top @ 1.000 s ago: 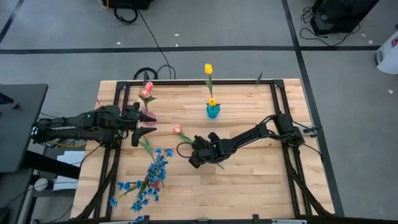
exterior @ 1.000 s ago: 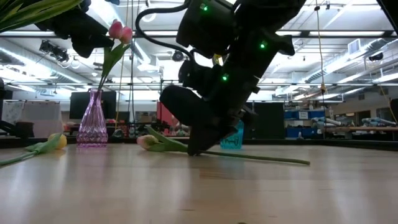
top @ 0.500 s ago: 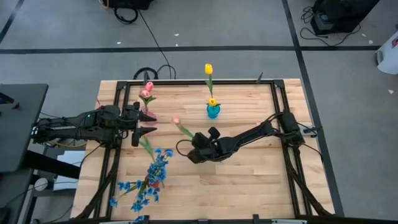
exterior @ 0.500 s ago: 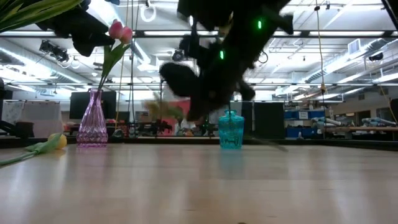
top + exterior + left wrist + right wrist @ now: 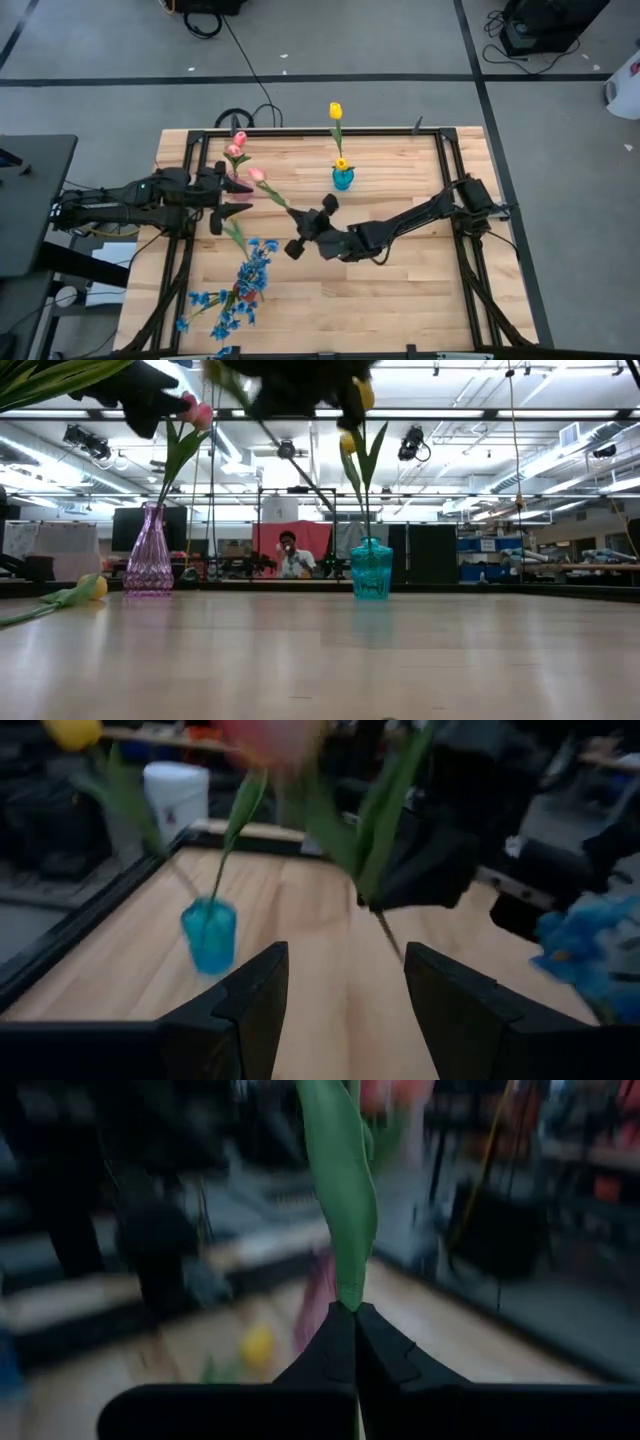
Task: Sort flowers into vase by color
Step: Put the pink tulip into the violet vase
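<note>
Right gripper (image 5: pixel 300 233) clamped on pink tulip (image 5: pixel 257 174) stem above table centre; left gripper (image 5: pixel 238 197) fingers apart, near pink vase (image 5: pixel 150 555)

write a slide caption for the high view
Right gripper lifts a pink tulip toward the pink vase while the left gripper waits beside it.

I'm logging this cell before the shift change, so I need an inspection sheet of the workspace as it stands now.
Surface: wooden table in a black frame.
Job's things: pink vase holds pink tulips; blue vase holds yellow tulips; red vase holds blue flower sprays; a yellow tulip lies on the table.
Clutter: nothing seen.
Grippers: right end effector shut on a pink tulip, lifted off the table; left end effector open beside the pink vase.
Cables: black cables on the floor behind the table.
Surroundings: a person in the room beyond.
</note>
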